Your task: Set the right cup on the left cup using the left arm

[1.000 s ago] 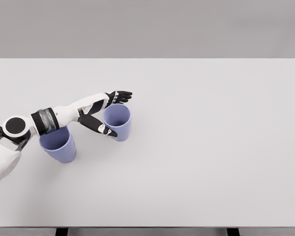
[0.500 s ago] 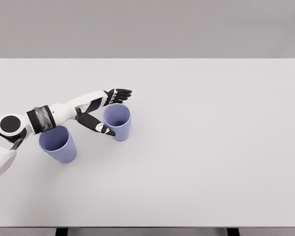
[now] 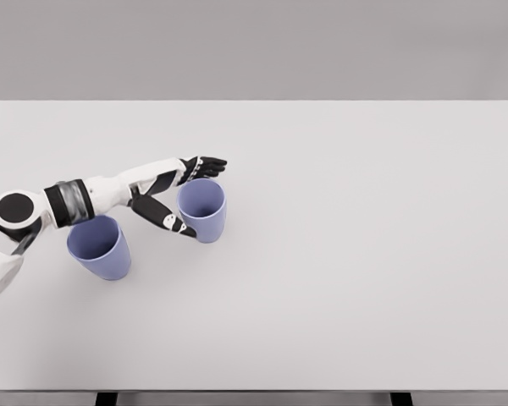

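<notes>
Two blue-violet cups stand upright on the white table [image 3: 339, 254]. The right cup [image 3: 205, 211] is near the left-middle of the table, and the left cup [image 3: 99, 247] stands lower left of it. My left hand [image 3: 191, 194] reaches in from the left and brackets the right cup: its dark fingers [image 3: 205, 163] stretch past the cup's far rim, and the thumb [image 3: 171, 221] lies along its near left side. The hand is spread and does not close on the cup. My forearm passes just above the left cup's rim. The right arm does not show.
The table's left edge lies close to the left cup. A grey wall rises behind the table's far edge.
My left arm has drawn back slightly toward the left, uncovering more of the left cup's rim. The hand stays spread around the right cup, and neither cup has moved.
</notes>
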{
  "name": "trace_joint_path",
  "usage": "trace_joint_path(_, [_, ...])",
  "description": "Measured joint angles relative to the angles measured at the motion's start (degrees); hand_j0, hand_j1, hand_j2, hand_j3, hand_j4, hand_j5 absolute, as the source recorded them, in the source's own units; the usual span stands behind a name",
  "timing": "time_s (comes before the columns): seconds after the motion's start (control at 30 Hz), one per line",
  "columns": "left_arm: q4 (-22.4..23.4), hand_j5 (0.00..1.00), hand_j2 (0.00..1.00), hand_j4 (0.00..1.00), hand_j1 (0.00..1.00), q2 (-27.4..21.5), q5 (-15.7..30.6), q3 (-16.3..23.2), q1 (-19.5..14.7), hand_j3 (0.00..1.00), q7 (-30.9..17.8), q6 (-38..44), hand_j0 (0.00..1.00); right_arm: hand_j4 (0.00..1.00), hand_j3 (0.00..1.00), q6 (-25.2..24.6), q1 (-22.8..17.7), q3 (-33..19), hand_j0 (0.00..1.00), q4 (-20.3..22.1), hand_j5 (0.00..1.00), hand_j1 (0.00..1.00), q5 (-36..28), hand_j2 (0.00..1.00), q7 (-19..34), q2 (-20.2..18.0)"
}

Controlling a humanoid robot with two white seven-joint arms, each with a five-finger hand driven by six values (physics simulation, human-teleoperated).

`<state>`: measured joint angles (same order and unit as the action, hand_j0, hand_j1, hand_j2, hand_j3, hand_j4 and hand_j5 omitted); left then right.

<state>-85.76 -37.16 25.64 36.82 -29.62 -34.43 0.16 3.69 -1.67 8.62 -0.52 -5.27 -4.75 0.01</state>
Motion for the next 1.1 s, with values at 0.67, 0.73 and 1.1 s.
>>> trace_joint_path(0.67, [0.8, 1.0, 1.0, 1.0, 1.0, 0.2, -0.2, 2.4, -2.1, 1.0, 0.1, 3.1, 1.0, 1.0, 1.0, 0.0, 0.0, 0.0, 1.0, 0.0, 1.0, 1.0, 0.0, 1.0, 0.0, 0.0])
trace_joint_path(0.73, [0.9, 1.0, 1.0, 1.0, 1.0, 0.2, -0.3, 2.4, -2.1, 1.0, 0.1, 3.2, 1.0, 1.0, 1.0, 0.0, 0.0, 0.0, 1.0, 0.0, 1.0, 1.0, 0.0, 1.0, 0.0, 0.0])
trace_joint_path(1.1, [2.3, 0.88, 0.88, 0.88, 0.88, 0.3, -0.4, 2.8, -2.5, 0.88, 0.9, 3.2, 0.88, 1.0, 1.0, 0.0, 0.0, 0.0, 1.0, 0.0, 1.0, 1.0, 0.0, 1.0, 0.0, 0.0])
